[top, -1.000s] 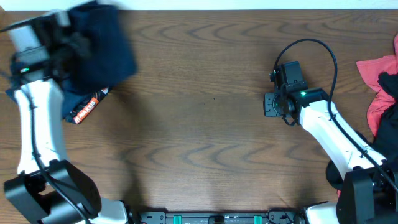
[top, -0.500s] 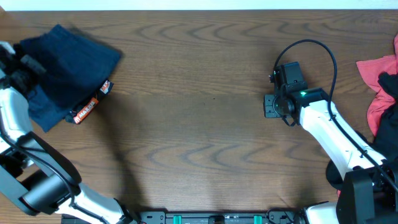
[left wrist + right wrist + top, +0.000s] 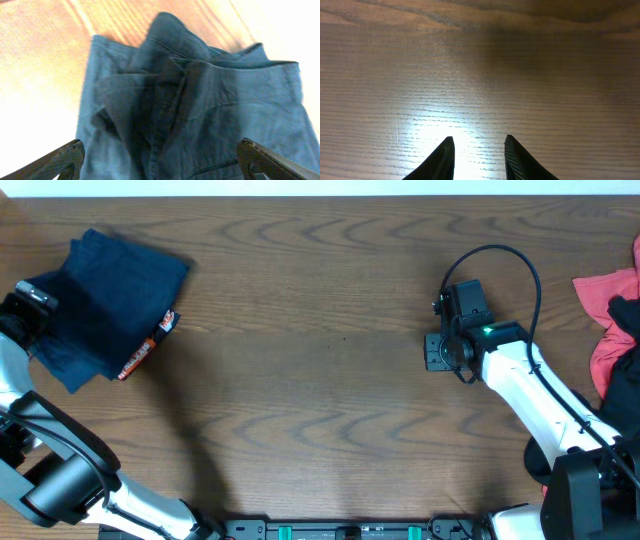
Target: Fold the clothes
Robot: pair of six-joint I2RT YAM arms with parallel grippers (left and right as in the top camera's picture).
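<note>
wide tabletop (image 3: 300, 390) between navy shorts (image 3: 105, 315) at left edge and right pincer (image 3: 478, 150)

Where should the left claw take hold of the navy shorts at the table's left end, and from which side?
Probably the raised seam ridge in the middle of the navy shorts, coming down from their left side, where the open left claw faces it. There the cloth stands bunched above the table. The outer edges look flatter and offer less to pinch.

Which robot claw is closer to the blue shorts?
Left. The left claw is right beside the blue shorts; the right claw is far off across the table, over bare wood.
</note>
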